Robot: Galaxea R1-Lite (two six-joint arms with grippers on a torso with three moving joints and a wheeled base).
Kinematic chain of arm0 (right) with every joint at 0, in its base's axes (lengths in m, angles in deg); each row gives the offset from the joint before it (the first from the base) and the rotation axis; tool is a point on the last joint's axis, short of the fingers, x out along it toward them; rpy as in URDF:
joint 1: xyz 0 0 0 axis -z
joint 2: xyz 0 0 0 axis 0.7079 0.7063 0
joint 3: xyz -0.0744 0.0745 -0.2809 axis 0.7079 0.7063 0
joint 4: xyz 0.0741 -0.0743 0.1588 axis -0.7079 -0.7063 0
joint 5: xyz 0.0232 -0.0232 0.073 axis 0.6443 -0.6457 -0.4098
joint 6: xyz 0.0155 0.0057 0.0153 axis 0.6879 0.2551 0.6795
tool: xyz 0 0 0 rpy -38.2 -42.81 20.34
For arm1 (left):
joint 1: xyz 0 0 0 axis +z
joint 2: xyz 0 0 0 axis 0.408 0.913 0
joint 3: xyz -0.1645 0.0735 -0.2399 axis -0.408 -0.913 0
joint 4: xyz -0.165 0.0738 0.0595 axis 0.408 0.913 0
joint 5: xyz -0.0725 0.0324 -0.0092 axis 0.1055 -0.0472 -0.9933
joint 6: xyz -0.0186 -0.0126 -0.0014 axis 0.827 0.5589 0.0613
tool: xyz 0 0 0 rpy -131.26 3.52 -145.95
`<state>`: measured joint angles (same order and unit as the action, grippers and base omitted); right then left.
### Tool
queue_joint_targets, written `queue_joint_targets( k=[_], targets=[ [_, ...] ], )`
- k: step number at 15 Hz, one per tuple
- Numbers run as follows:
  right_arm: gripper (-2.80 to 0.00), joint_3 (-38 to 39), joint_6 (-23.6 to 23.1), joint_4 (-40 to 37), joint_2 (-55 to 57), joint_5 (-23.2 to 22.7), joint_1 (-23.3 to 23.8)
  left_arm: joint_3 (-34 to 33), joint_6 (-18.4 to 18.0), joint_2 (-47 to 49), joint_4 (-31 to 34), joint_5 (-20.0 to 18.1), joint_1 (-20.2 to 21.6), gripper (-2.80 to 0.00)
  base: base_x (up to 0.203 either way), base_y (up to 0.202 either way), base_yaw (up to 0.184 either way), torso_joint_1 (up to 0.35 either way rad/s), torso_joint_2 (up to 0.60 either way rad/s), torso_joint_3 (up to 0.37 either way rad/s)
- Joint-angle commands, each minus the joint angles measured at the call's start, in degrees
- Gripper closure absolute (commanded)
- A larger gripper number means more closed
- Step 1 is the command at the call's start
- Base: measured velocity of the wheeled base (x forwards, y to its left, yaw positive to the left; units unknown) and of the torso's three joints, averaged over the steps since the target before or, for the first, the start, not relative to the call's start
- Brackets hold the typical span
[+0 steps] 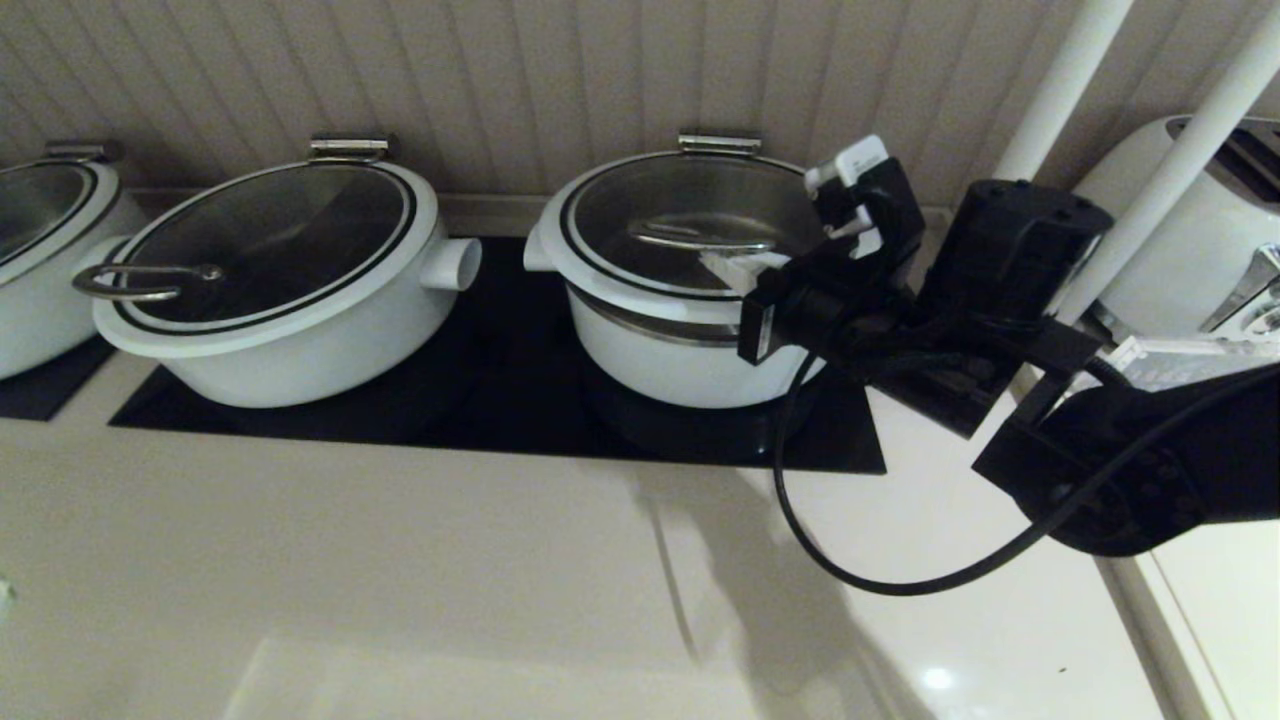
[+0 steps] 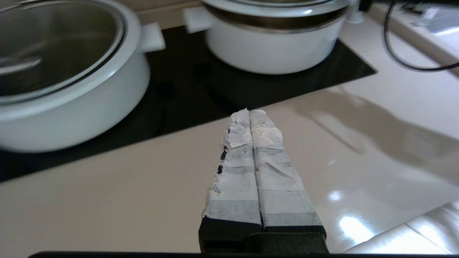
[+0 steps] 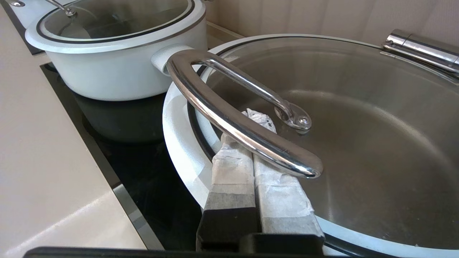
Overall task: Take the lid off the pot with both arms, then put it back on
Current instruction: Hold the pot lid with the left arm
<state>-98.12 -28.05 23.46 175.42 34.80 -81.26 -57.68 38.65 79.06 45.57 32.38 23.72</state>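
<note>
The round white pot (image 1: 680,365) stands on the black mat, with its steel hinge clip (image 1: 720,143) at the back. The glass lid (image 1: 680,195) is tilted over it, and a steel band shows under its white rim. My right gripper (image 1: 725,268) is shut, and its taped fingers (image 3: 233,168) are slid under the lid's steel handle (image 3: 229,122) from the pot's right side, holding the lid's front edge slightly off the pot. My left gripper (image 2: 249,113) is shut and empty. It hovers over the beige counter in front of the mat, short of the pot (image 2: 272,50), and does not show in the head view.
A wider oval white pot (image 1: 290,300) with a loop-handled lid sits left on the same black mat (image 1: 500,410), and another (image 1: 40,260) at the far left. A white appliance (image 1: 1200,230) and two white poles (image 1: 1060,90) stand at the right. A black cable (image 1: 900,585) hangs over the counter.
</note>
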Motion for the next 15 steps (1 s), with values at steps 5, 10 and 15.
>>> queue_joint_targets(
  k=[5, 10, 15],
  targets=[
    [0.00, -1.57, 0.00, 0.04, 0.19, -0.07, 0.07, 4.68, -1.17, 16.59, -8.89, -6.43, -3.50, 0.00, 0.000, 0.000, 0.000, 0.000, 0.00, 0.000],
    [0.00, -5.48, -0.07, -0.19, 1.52, -0.07, 0.07, 5.62, -3.12, 25.03, -13.70, -6.34, -10.69, 0.00, 0.000, 0.000, 0.000, 0.000, 0.00, 0.000],
    [0.00, -5.57, 0.02, -0.08, 1.34, -0.16, 0.33, 8.98, -2.94, 32.72, -18.61, -6.22, -12.91, 0.00, 0.000, 0.000, 0.000, 0.000, 0.00, 0.000]
  ],
)
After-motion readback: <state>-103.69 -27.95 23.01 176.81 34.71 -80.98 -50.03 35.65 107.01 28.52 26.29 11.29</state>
